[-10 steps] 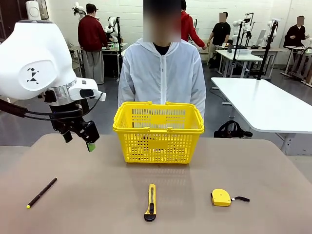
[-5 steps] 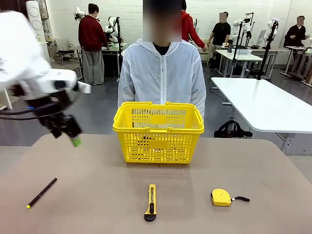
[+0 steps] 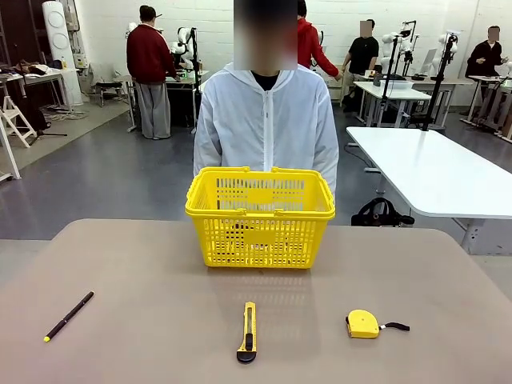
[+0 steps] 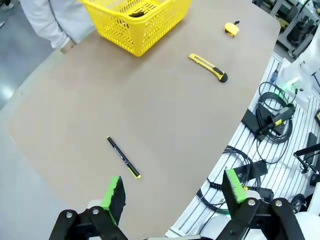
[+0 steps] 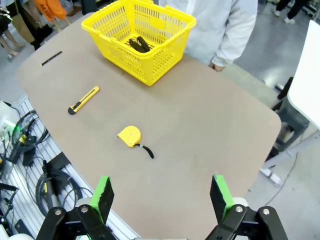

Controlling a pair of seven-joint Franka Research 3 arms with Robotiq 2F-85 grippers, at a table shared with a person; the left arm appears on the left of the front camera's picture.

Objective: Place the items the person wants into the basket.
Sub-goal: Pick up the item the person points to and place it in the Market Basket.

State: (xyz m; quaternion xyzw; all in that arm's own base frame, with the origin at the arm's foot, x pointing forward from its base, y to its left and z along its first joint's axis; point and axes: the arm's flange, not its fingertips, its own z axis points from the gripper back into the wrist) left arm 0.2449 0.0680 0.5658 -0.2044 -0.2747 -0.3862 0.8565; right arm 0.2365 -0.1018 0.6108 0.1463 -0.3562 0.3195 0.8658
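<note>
While the yellow basket (image 3: 260,240) stands upright at the far middle of the table (image 3: 144,272), right in front of the person (image 3: 266,120) in the white jacket, the utility knife (image 3: 247,332) lies flat on the near side. It is well apart from the basket, its length pointing towards it and its dark end nearest the robot. From the right wrist view the basket (image 5: 140,35) holds some dark shapes (image 5: 139,44) on its floor; what they are cannot be told.

The round yellow tape measure (image 3: 362,324) sits to the right of the knife, its black strap trailing away from it. The thin black pen (image 3: 69,315) lies slantwise at the left side of the table, far from the rest, its yellow tip towards the near edge.

The left gripper (image 4: 173,189) hangs high above the table's left corner, green pads spread wide with nothing between them, the pen (image 4: 123,157) below it. The right gripper (image 5: 162,194) hangs high above the right side, jaws likewise spread and empty, over the tape measure (image 5: 129,136). One of the person's hands (image 5: 217,66) rests at the far table edge.
</note>
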